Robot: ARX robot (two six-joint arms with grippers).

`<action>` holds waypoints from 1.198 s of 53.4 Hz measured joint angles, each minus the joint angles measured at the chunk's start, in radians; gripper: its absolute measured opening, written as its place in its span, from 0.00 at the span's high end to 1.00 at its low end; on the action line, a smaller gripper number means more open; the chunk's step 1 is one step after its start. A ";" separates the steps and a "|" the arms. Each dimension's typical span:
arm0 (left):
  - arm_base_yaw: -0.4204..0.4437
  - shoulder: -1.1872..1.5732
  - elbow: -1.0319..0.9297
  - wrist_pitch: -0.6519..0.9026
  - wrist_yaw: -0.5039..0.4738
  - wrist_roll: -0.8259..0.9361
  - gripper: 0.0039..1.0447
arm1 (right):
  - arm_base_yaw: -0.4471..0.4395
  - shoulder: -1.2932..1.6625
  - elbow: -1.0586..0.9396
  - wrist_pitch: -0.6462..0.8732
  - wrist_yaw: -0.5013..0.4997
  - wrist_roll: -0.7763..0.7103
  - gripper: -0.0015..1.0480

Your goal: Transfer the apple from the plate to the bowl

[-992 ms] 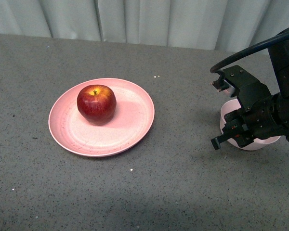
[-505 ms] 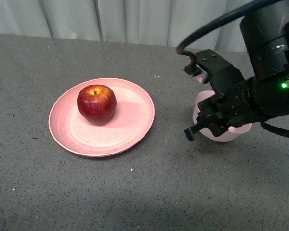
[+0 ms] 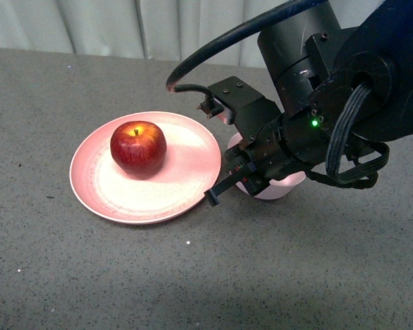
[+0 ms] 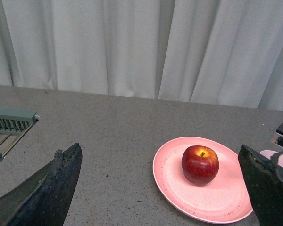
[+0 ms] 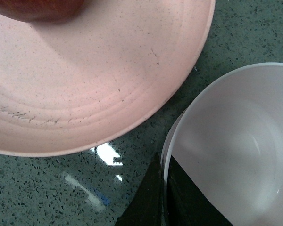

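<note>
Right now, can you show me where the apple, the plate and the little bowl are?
apple (image 3: 138, 147): front view, middle of its red side.
plate (image 3: 134, 198): front view, bare surface near its front rim.
bowl (image 5: 245, 136): right wrist view, its pale inside wall.

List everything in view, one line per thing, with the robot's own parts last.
apple: one, dark red with a yellow patch at the stem, on the plate, towards its left.
plate: one, salmon pink, on the table, left of the bowl.
bowl: one, pale pink-white, empty, close beside the plate's right edge.
table: one, speckled grey, under everything.
curtain: one, pale grey, behind the table.
ribbed object: one, grey-green, cut off at the edge of the left wrist view; cannot tell what it is.
right gripper: one, black, closed over the bowl's rim.
cable: one, black, arching over the right arm.
left gripper: one, black, fingers wide apart, holding nothing.
</note>
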State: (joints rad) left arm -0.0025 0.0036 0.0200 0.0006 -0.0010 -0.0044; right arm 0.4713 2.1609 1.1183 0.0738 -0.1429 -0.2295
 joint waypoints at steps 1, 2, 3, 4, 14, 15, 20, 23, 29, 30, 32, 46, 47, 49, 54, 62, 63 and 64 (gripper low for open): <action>0.000 0.000 0.000 0.000 0.000 0.000 0.06 | 0.001 0.001 0.001 0.000 0.001 0.000 0.99; 0.000 0.000 0.000 0.000 0.000 0.000 0.06 | 0.002 0.002 0.002 0.000 0.001 0.000 0.99; 0.000 0.000 0.000 0.000 0.000 0.000 0.06 | 0.002 0.004 0.003 0.000 0.002 0.000 0.99; 0.000 0.000 0.000 0.000 0.000 0.000 0.06 | 0.003 0.005 0.003 0.000 0.002 0.000 0.99; 0.000 0.000 0.000 0.000 0.000 0.000 0.06 | 0.001 0.008 0.004 0.022 -0.007 0.025 0.76; 0.000 0.000 0.000 0.000 0.000 0.000 0.06 | 0.001 0.007 0.003 0.026 -0.007 0.026 0.74; 0.000 0.000 0.000 0.000 0.000 0.000 0.06 | -0.006 -0.004 -0.011 0.064 -0.004 0.038 0.63; 0.000 0.000 0.000 0.000 0.000 0.000 0.06 | -0.014 -0.021 -0.036 0.109 0.007 0.047 0.55; 0.000 0.000 0.000 0.000 0.000 0.000 0.06 | -0.043 -0.096 -0.121 0.234 0.021 0.085 0.35; 0.000 0.000 0.000 0.000 0.000 0.000 0.06 | -0.048 -0.114 -0.138 0.256 0.029 0.089 0.31; 0.000 0.000 0.000 0.000 0.000 0.000 0.06 | -0.057 -0.146 -0.171 0.299 0.045 0.097 0.26; 0.000 0.000 0.000 0.000 0.000 0.000 0.06 | -0.163 -0.474 -0.548 0.721 0.264 0.148 0.09; 0.000 0.000 0.000 0.000 0.000 0.000 0.06 | -0.174 -0.509 -0.581 0.742 0.279 0.152 0.09; 0.000 0.000 0.000 0.000 0.000 0.000 0.06 | -0.191 -0.554 -0.624 0.770 0.299 0.156 0.09; 0.000 0.000 0.000 0.000 0.000 0.000 0.06 | -0.236 -0.668 -0.721 0.798 0.331 0.180 0.09; 0.000 0.000 0.000 0.000 0.000 0.000 0.06 | -0.286 -0.830 -0.841 0.786 0.343 0.198 0.10; 0.000 0.000 0.000 0.000 0.000 0.000 0.06 | -0.298 -0.838 -0.874 0.862 0.324 0.203 0.15; 0.000 0.000 0.000 0.000 0.000 0.000 0.06 | -0.304 -0.840 -0.893 0.911 0.311 0.205 0.18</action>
State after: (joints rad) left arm -0.0025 0.0036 0.0200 0.0006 -0.0010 -0.0044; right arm 0.1673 1.3212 0.2253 0.9848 0.1684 -0.0242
